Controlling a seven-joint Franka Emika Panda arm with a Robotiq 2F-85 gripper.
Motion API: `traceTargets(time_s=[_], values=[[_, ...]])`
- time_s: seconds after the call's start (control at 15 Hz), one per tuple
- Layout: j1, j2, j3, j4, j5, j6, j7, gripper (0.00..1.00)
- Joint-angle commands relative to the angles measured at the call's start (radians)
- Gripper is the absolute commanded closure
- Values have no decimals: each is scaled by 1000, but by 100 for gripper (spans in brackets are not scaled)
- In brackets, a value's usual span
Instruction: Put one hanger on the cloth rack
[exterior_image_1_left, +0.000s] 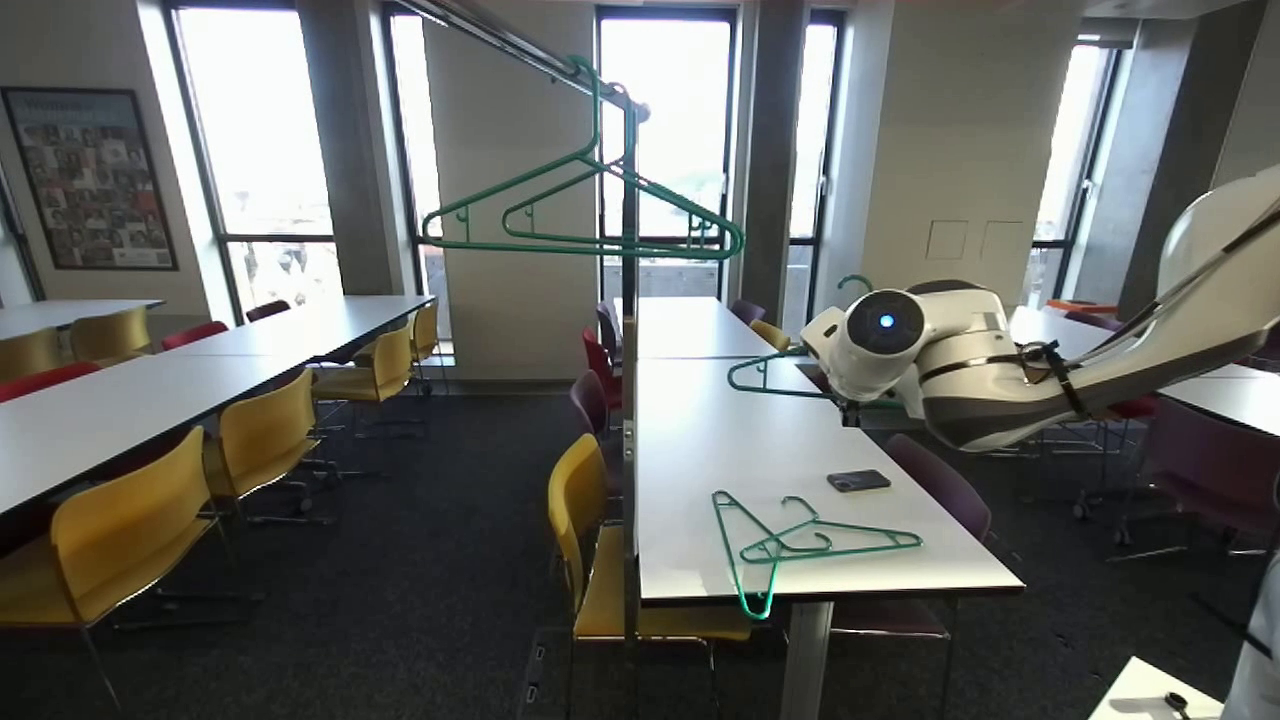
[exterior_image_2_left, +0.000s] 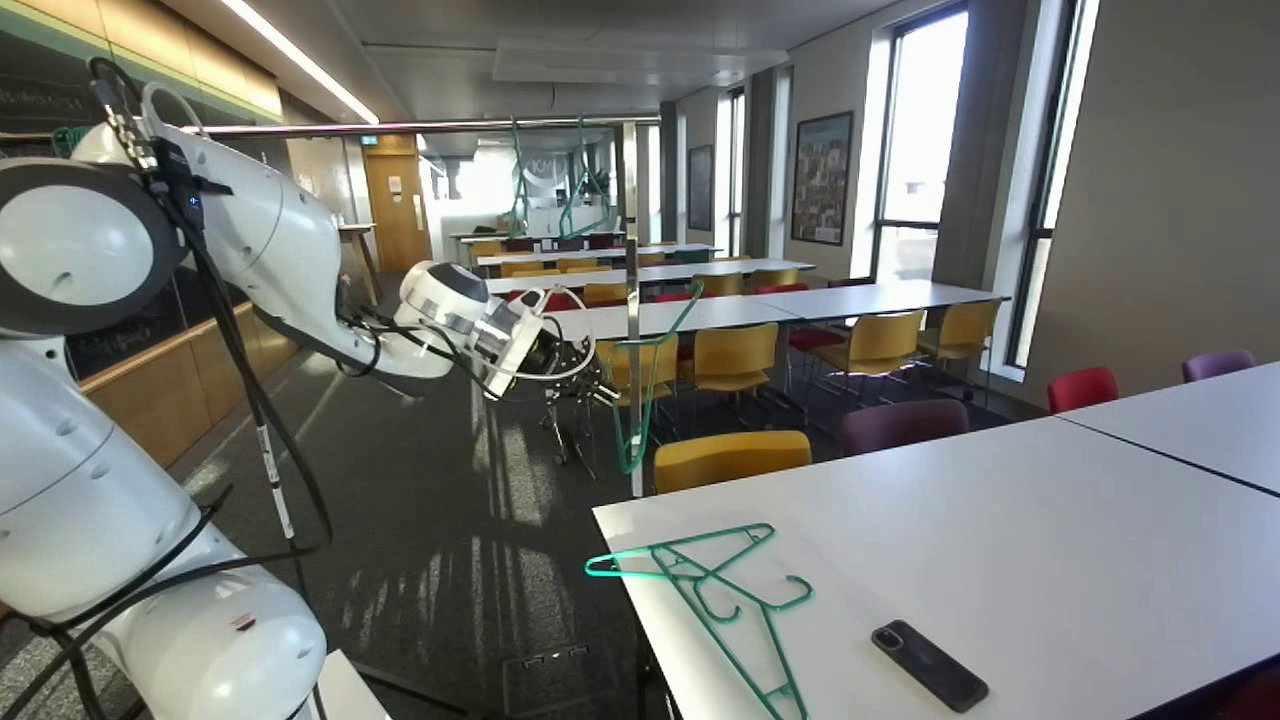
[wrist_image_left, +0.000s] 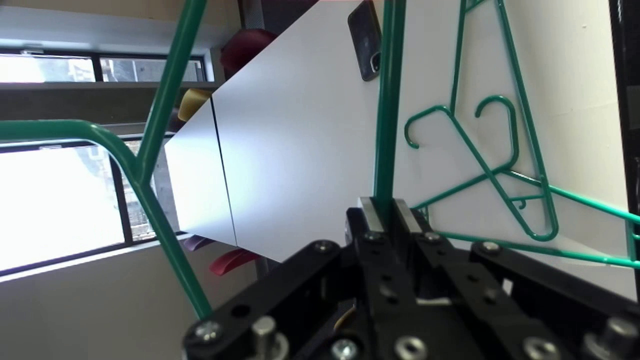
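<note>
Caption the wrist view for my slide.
The hand holds a green clothes hanger by its bottom bar; on the white table beyond, two more green hangers overlap near a smartphone.

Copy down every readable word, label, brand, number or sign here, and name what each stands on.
"KM", perhaps another letter: faint lettering, far background; surface unclear.
Framed poster: heading too blurred to read.
Dark board: handwriting, illegible.
Papers on the wooden door: too small.
Green sign near the door: too small.
Label on the robot arm: too small.
</note>
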Motion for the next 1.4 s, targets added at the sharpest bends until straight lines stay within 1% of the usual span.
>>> traceTargets(time_s=[0.0, 0.07, 0.2, 0.53, 0.6, 0.8, 0.93, 1.13, 1.33], values=[[22, -40, -3, 6, 52, -26, -109, 98], [11, -18, 9, 4, 25, -17, -35, 90], [13, -19, 9, 3, 38, -17, -64, 90], [13, -17, 7, 3, 39, -17, -67, 90], [13, -17, 7, 3, 39, -17, -67, 98], [5, -27, 60, 45, -62, -100, -26, 98], [22, -31, 101, 94, -123, -179, -25, 98], [52, -2, 172, 205, -210, -318, -54, 98], [75, 49, 238, 319, -339, -445, -68, 98]])
